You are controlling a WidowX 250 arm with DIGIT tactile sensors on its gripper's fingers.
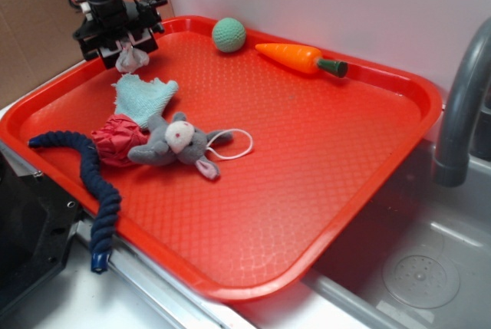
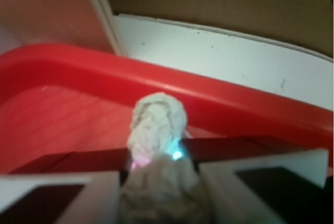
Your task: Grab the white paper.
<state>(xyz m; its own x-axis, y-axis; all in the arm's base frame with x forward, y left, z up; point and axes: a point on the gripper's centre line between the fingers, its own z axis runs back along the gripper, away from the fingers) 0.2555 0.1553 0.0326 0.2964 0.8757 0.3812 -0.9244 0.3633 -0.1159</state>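
Note:
The white paper (image 1: 132, 58) is a crumpled wad held between the fingers of my gripper (image 1: 128, 54), which is shut on it at the far left corner of the red tray (image 1: 322, 152). In the exterior view the wad hangs just above the tray floor, over the top edge of the pale teal cloth (image 1: 143, 99). In the wrist view the white paper (image 2: 157, 125) sticks out forward between the two pale fingers (image 2: 78, 195), with the tray's red rim behind it. My gripper (image 2: 159, 182) squeezes its lower part.
On the tray lie a grey plush mouse (image 1: 178, 143) with red cloth, a dark blue rope (image 1: 96, 183) hanging over the near left edge, a green ball (image 1: 229, 34) and an orange carrot (image 1: 299, 57) at the back. A sink (image 1: 422, 268) and grey faucet (image 1: 460, 106) stand right.

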